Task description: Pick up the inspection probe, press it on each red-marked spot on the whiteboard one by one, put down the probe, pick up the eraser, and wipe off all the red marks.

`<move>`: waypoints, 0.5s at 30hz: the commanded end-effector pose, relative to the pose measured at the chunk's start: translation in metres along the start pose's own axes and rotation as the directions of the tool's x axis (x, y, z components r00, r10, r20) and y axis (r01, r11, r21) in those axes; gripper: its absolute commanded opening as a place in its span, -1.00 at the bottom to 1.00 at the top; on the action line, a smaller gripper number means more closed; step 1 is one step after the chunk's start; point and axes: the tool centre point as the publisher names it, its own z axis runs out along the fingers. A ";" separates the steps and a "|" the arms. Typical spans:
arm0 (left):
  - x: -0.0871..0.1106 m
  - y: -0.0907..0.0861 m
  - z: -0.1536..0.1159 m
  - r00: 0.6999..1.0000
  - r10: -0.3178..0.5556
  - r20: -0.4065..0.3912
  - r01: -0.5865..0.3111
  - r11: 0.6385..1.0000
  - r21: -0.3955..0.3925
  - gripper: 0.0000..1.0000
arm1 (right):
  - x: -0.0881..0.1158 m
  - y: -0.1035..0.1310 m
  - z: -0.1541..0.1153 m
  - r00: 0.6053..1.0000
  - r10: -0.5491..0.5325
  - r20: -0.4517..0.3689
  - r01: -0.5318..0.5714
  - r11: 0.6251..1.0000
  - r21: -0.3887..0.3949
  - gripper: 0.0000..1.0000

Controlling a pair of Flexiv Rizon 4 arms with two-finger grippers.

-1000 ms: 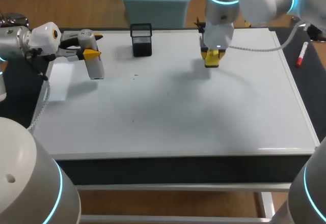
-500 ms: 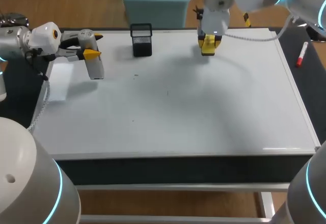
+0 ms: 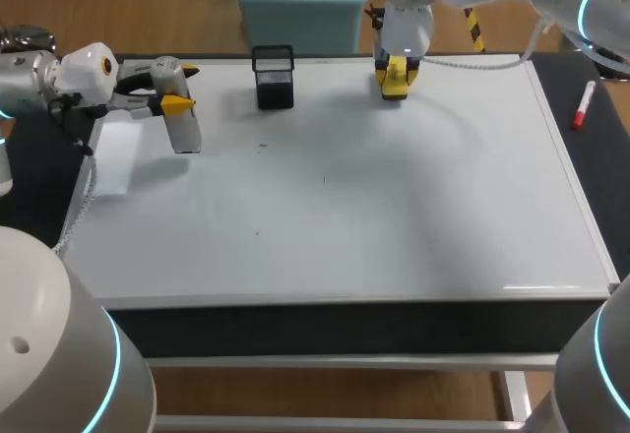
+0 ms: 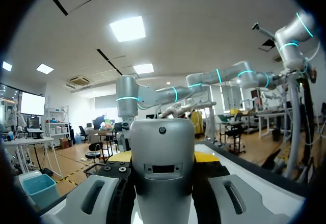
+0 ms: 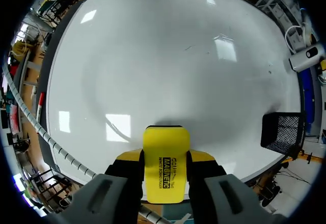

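In the head view, a whiteboard (image 3: 394,216) is seen covering most of the table, with a few small dark specks on its left half. A black mesh basket (image 3: 274,79) stands at its far edge, between the two grippers and well apart from each. Only its own dark mesh can be made out through the open top. A red-capped marker (image 3: 583,103) lies on the dark strip beside the board's right edge, and a bright patch of reflected light shows at the left edge, under the left arm. The left gripper (image 3: 180,87) is clenched on the top of the probe (image 3: 183,128), which hangs upright over the board's far left corner. The right gripper (image 3: 395,71) is placed at the far edge, to the right of the basket, and the yellow eraser (image 3: 392,87) is gripped in it. Whether the eraser touches the board cannot be told.

In the left wrist view, the probe's grey body is seen upright between the fingers, filling the gap.

In the right wrist view, the eraser is pinched from both sides by the fingers, just over the board. The basket is seen off to one side of the gripper, the probe far beyond it, and the marker past the opposite edge of the board.
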 end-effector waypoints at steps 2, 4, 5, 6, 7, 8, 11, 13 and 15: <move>0.000 -0.001 0.000 1.000 0.000 -0.001 0.000 1.000 -0.001 -1.00 | -0.002 -0.013 0.007 1.000 -0.002 0.001 0.002 0.997 -0.082 -1.00; 0.000 -0.001 0.000 1.000 0.000 -0.001 0.000 1.000 -0.001 -1.00 | -0.002 -0.014 0.008 1.000 -0.003 0.002 0.003 0.997 -0.083 -1.00; 0.000 -0.001 0.000 1.000 0.000 -0.001 0.000 1.000 -0.001 -1.00 | -0.001 -0.015 0.009 1.000 -0.003 0.002 0.003 0.996 -0.085 -1.00; 0.000 -0.001 0.000 1.000 0.000 -0.001 0.000 1.000 -0.001 -1.00 | -0.001 -0.015 0.010 1.000 -0.003 0.001 0.003 0.996 -0.086 -1.00; 0.000 -0.001 0.000 1.000 0.000 -0.001 0.000 1.000 -0.001 -1.00 | -0.001 -0.016 0.011 1.000 -0.003 0.001 0.003 0.996 -0.088 -1.00; 0.000 -0.001 0.000 1.000 0.000 -0.001 0.000 1.000 -0.001 -1.00 | 0.000 -0.017 0.011 1.000 -0.002 0.001 0.002 0.996 -0.089 -1.00; 0.000 -0.001 0.000 1.000 0.000 -0.001 0.000 1.000 -0.001 -1.00 | 0.001 -0.019 0.013 1.000 -0.003 -0.001 0.003 0.996 -0.092 -1.00; 0.000 -0.001 0.000 1.000 0.000 -0.001 0.000 1.000 -0.001 -1.00 | 0.001 -0.020 0.013 1.000 -0.004 -0.003 0.004 0.996 -0.094 -1.00; 0.000 -0.001 0.000 1.000 0.000 -0.001 0.000 1.000 -0.001 -1.00 | 0.001 -0.021 0.014 1.000 -0.007 -0.004 0.006 0.995 -0.095 -1.00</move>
